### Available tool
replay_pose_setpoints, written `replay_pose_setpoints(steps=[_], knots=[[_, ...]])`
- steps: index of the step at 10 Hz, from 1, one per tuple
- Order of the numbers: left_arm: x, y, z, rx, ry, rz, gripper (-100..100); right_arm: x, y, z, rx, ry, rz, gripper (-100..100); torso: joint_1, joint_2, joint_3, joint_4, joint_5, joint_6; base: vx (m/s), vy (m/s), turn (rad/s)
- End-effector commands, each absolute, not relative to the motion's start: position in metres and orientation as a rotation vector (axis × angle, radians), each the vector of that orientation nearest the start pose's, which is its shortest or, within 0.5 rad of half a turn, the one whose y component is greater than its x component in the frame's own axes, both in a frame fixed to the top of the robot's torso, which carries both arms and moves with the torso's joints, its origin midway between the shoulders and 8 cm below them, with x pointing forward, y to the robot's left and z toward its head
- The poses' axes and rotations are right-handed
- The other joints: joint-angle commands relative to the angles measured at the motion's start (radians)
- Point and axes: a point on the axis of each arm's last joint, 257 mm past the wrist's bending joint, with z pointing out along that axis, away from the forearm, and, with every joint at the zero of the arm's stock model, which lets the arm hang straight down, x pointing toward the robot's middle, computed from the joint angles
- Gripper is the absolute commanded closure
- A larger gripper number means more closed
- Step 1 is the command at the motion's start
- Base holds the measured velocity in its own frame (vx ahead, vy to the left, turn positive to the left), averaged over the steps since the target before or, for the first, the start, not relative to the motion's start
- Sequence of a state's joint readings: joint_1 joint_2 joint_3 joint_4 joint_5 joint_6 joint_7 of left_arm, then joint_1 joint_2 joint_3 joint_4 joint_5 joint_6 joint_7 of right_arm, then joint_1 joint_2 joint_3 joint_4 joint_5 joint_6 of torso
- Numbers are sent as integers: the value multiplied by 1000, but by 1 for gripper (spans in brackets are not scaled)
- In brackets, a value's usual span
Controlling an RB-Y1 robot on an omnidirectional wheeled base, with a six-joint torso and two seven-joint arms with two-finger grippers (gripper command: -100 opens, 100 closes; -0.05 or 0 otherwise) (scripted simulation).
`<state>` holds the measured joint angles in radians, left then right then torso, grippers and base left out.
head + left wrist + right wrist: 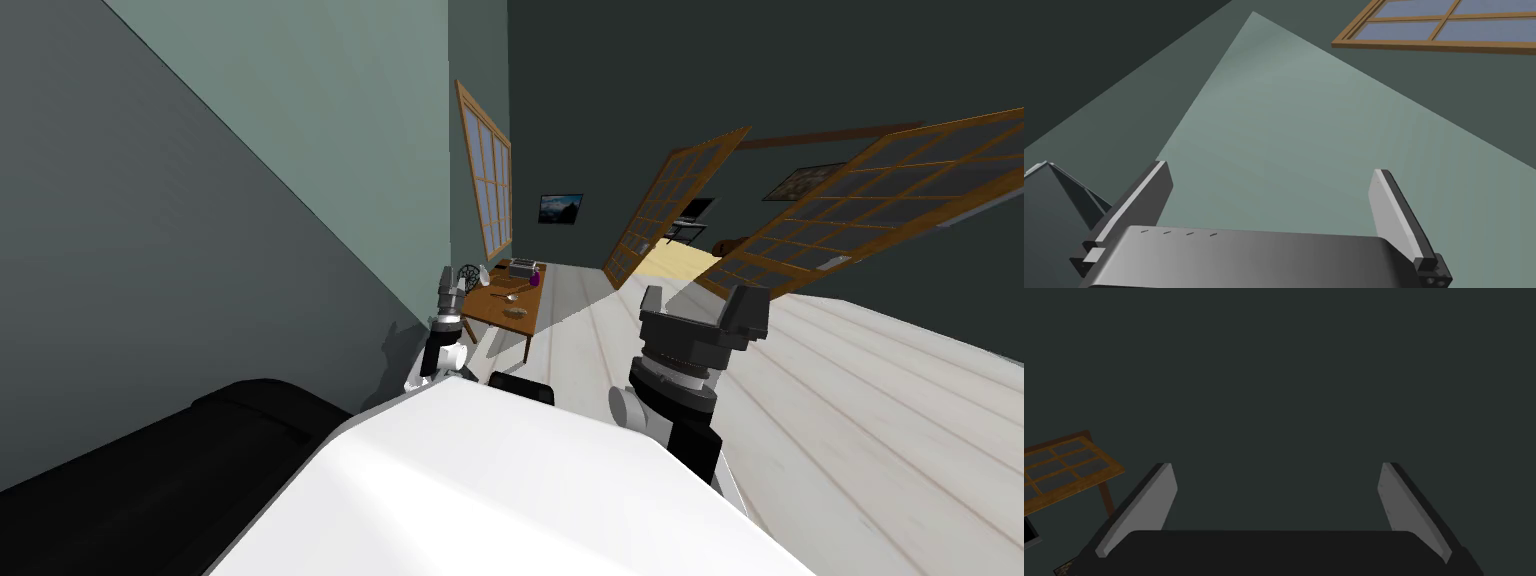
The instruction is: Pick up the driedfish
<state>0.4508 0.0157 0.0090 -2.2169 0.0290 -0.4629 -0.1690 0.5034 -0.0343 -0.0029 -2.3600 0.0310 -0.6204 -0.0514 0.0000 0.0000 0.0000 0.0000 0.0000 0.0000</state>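
Far ahead, a small brown table [488, 306] stands against the green wall under a window. A tan lump near its front edge looks like the driedfish [516, 312], too small to make out in detail. Both arms are raised in front of my chest, well short of the table. My left gripper [446, 283] [1271, 172] points up along the green wall with its fingers open and nothing between them. Further right, my right gripper [700, 302] [1275, 467] is also open and holds nothing.
The table also carries a purple item [534, 280], a grey box [522, 267], a dark wire object [469, 277] and a spoon-like thing [505, 296]. A black piece of furniture [150, 480] lies at my left. Pale plank floor [850, 400] stretches ahead; open lattice doors [670, 205] stand beyond.
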Motion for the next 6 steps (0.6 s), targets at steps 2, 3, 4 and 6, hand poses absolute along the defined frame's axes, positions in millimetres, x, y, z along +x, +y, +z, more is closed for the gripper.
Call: replay_pose_setpoints(steps=[2, 3, 4, 6], knots=[[373, 273, 1, -600, 753, -1141, -100, 304, -262, 78, 468, 514, 1374, 0, -2, 2, 1, 0, 0, 0, -46, -41, -33], [377, 269, -2, -589, 777, -1132, -100, 304, -262, 78, 468, 513, 1374, 0, -3, 3, 2, 1, -1, 0, -77, -54, -20], [381, 265, -5, -578, 803, -1120, -100, 304, -262, 78, 468, 513, 1374, 0, -4, 5, 3, 1, -1, 0, -92, -55, -27], [392, 257, -15, -558, 861, -1092, -100, 304, -262, 78, 468, 513, 1374, 0, -5, 7, 4, 1, -1, 0, -97, -76, -34]])
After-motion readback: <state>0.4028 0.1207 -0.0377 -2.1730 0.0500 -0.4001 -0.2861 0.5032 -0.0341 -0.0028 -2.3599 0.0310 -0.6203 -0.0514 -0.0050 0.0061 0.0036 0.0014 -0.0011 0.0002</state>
